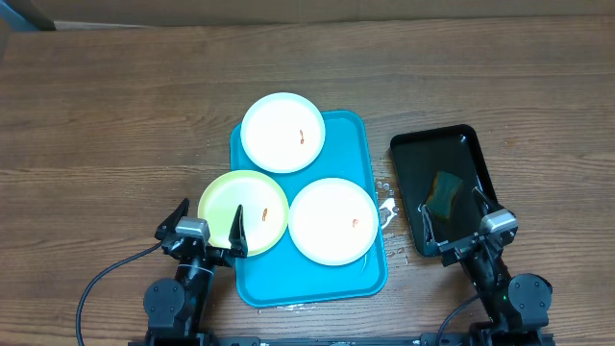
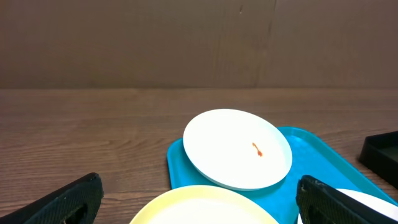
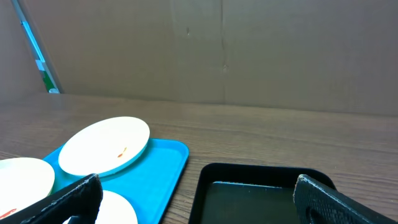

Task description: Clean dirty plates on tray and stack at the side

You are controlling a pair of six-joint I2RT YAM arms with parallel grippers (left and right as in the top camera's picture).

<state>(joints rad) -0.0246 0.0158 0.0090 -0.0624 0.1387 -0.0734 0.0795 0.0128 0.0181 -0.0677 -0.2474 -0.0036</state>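
Hovering at six o'clock, our left gripper (image 1: 207, 223) and right gripper (image 1: 454, 216) gape wide, empty. Three plates (image 1: 282, 132) lie on the tray (image 1: 356, 135); at its three o'clock, a black tray (image 1: 471, 144) holds a sponge (image 1: 446, 192).

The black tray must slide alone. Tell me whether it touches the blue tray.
Apart. The overhead view shows a strip of wooden table between the blue tray and the black tray along their facing edges.

Three smeared plates (image 1: 332, 221), two white, one yellow-green, lie on the turquoise tray (image 1: 351, 154)
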